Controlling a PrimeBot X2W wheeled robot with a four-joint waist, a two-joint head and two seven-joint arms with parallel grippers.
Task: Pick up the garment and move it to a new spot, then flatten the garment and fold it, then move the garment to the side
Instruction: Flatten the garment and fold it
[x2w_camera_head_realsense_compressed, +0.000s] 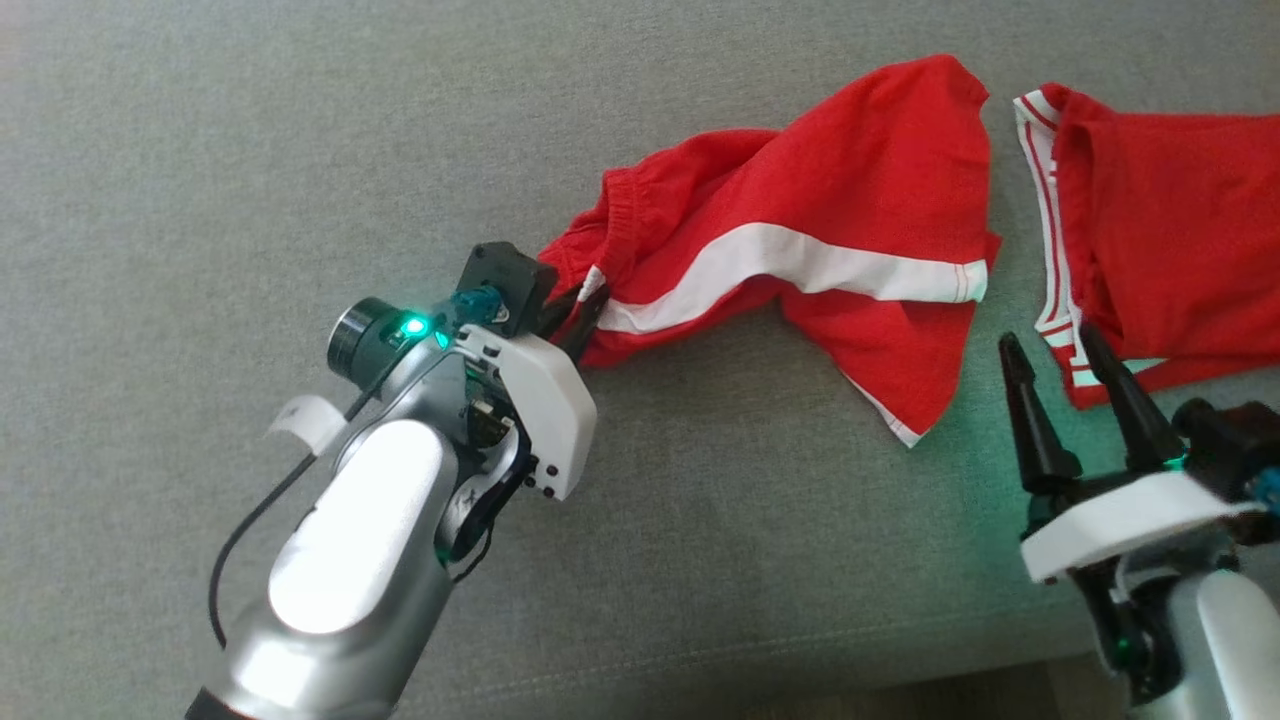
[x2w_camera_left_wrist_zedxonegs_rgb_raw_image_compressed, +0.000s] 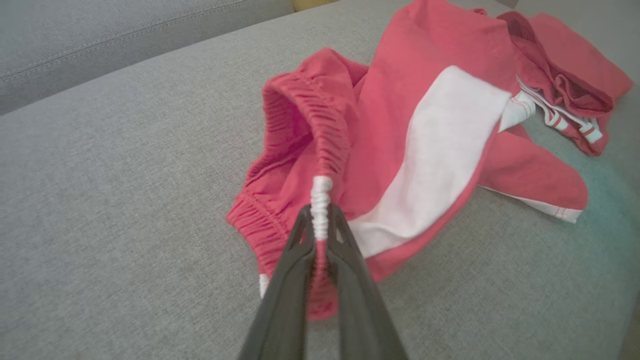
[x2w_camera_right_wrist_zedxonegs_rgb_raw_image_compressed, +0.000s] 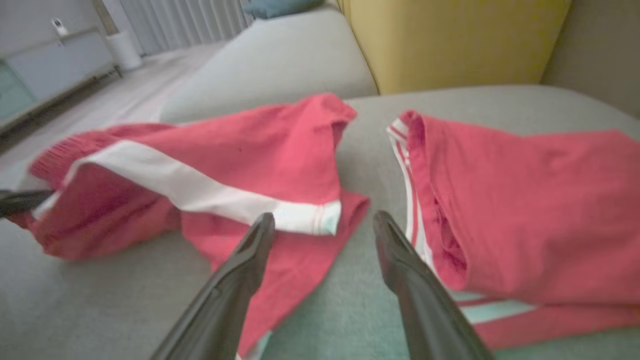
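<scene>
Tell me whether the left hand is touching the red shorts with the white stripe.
Touching. The left wrist view shows the left hand shut on the shorts at the elastic waistband, with fabric pinched in its grip.

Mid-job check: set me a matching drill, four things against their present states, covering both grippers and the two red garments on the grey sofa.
Things:
1. left gripper
2. right gripper
3. red shorts with a broad white side stripe
4. red garment with thin white edge stripes

States:
a. open, holding nothing
b. lying farthest to the robot's right
c. shut on an elastic waistband
d. crumpled, pinched at one end

Pairs: 1-c, 2-a, 3-d, 4-b.
</scene>
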